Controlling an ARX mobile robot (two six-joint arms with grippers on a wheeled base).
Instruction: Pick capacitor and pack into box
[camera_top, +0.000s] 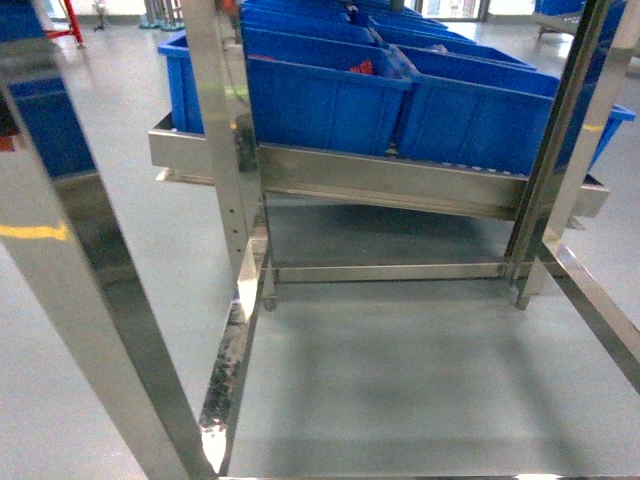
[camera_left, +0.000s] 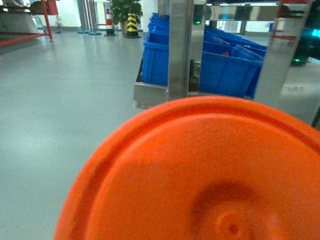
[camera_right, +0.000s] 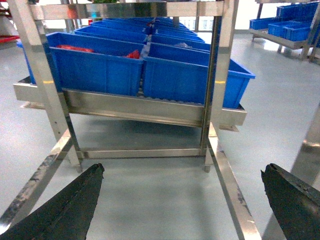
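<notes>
The box is out of view, and I cannot make out a capacitor. A steel rack (camera_top: 400, 185) carries blue bins (camera_top: 320, 100) in rows. Small red items (camera_right: 75, 48) lie in one blue bin (camera_right: 95, 67), too small to identify. My right gripper (camera_right: 182, 170) is open low before the rack, its two black fingers (camera_right: 70, 205) far apart over bare floor, nothing between them. In the left wrist view a large round orange disc (camera_left: 200, 175) with a raised rim fills the lower frame and hides the left gripper. Neither gripper shows in the head view.
Steel uprights (camera_top: 225, 130) and low floor rails (camera_top: 230, 370) frame the bay under the bins. Another upright (camera_top: 60, 300) stands close at the left. More blue bins (camera_right: 285, 22) sit on a far rack. A striped cone (camera_left: 108, 20) stands across the grey floor.
</notes>
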